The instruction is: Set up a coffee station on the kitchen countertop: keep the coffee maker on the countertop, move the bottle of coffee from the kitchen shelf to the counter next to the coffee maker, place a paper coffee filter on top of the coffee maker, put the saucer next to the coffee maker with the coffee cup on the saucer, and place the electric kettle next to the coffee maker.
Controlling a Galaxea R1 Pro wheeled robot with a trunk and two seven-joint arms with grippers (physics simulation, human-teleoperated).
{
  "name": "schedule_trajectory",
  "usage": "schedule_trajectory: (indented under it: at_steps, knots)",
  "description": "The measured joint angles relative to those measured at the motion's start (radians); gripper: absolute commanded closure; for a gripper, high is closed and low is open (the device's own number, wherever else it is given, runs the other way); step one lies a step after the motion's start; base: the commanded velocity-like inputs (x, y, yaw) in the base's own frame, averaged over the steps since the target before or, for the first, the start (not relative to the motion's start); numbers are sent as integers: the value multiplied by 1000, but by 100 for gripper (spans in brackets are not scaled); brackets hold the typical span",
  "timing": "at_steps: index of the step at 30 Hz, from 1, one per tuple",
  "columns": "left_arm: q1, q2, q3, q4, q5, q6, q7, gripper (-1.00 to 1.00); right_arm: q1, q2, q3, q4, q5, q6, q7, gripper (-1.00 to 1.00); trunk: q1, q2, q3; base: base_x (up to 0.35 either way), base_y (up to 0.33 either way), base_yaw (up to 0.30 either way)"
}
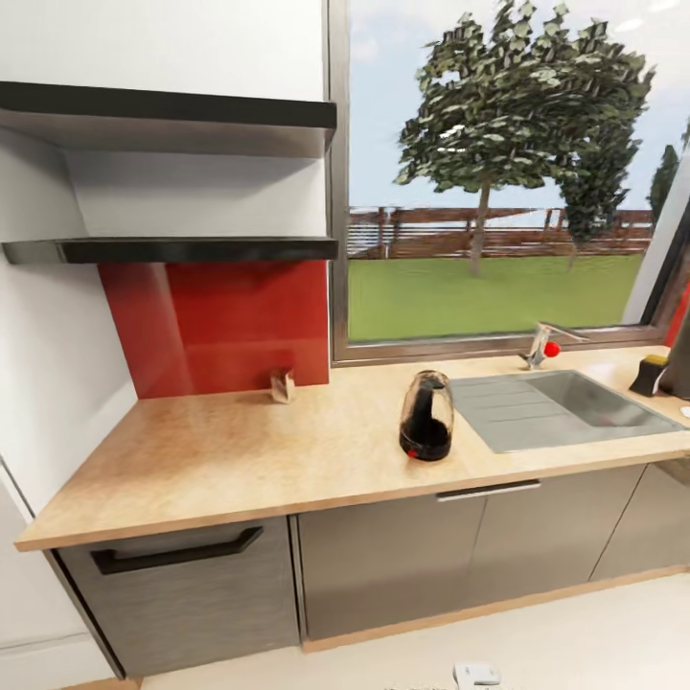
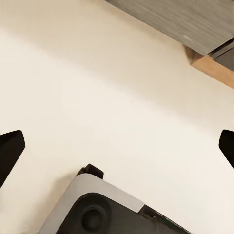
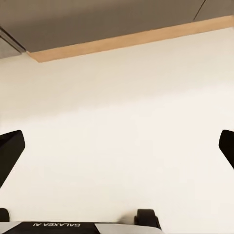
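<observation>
Currently the left gripper point(image 2: 117, 146) and right gripper point(image 3: 117, 146) both hang over pale floor point(image 2: 97, 87), jaws spread wide and empty. On the kitchen countertop point(image 1: 249, 450), the electric kettle point(image 1: 426, 417) stands upright just beside the sink point(image 1: 565, 407), glass rounded, base black. A small pale object point(image 1: 282, 385), possibly the paper coffee filter, sits by the red backsplash point(image 1: 220, 326).

the only lettering i can read is "galaxea ai" — it sits upside down on the grey robot base point(image 3: 53, 227) in my right wrist view, in light capitals on the dark panel. nothing else i see carries legible writing — no label, number or sign on the counter point(image 1: 240, 450).
</observation>
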Motion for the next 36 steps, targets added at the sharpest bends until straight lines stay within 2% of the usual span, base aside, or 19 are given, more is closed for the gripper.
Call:
schedule_trajectory:
  at_steps: [11,22,31,36]
  knots:
    - [0,8,9,0,6,0,0,-100,0,0,0,0,0,0,0,-100,0,0,0,0,337,-258]
    - [0,6,9,0,5,1,0,-100,0,-1,0,1,3,0,-1,-100,0,0,0,-5,339,-18]
    - [0,12,10,-2,5,2,1,-100,0,-1,-1,0,0,-1,-2,-100,0,0,0,-178,230,0]
    - [0,35,10,0,3,12,8,-100,0,1,-2,-2,-9,-2,1,-100,0,0,0,-8,9,0]
